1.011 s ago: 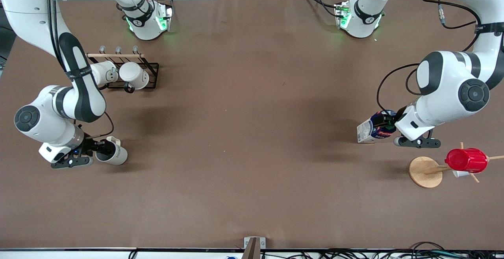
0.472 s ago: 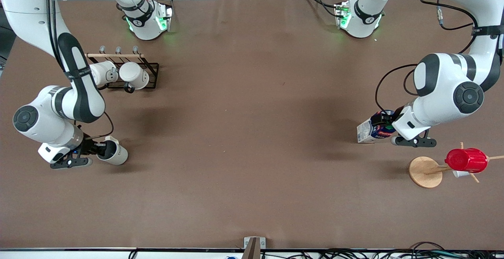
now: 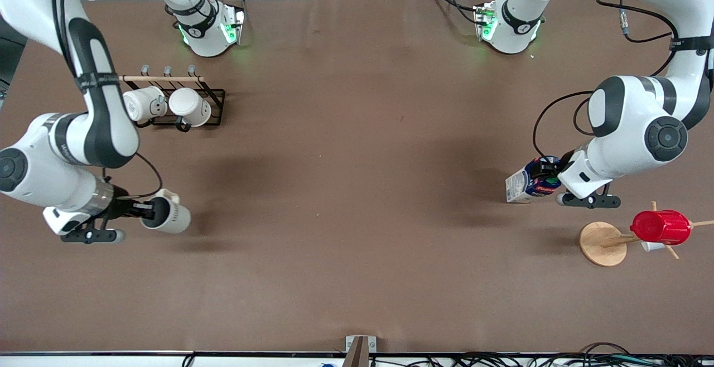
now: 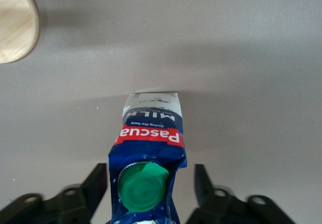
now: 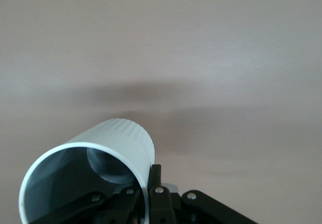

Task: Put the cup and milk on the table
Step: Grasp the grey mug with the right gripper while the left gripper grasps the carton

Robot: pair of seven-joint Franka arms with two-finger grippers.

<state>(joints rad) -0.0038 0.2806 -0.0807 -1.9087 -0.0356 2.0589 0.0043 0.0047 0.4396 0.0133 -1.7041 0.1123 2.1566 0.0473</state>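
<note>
Left hand (image 4: 151, 194) around "Pascual" milk (image 4: 149, 148)

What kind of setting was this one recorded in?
Most likely a robotics lab bench, not a home kitchen: two arms are bolted to a plain brown table, loose cables run along its edge, and the few props, a mug rack and a wooden stand, sit sparsely.
</note>
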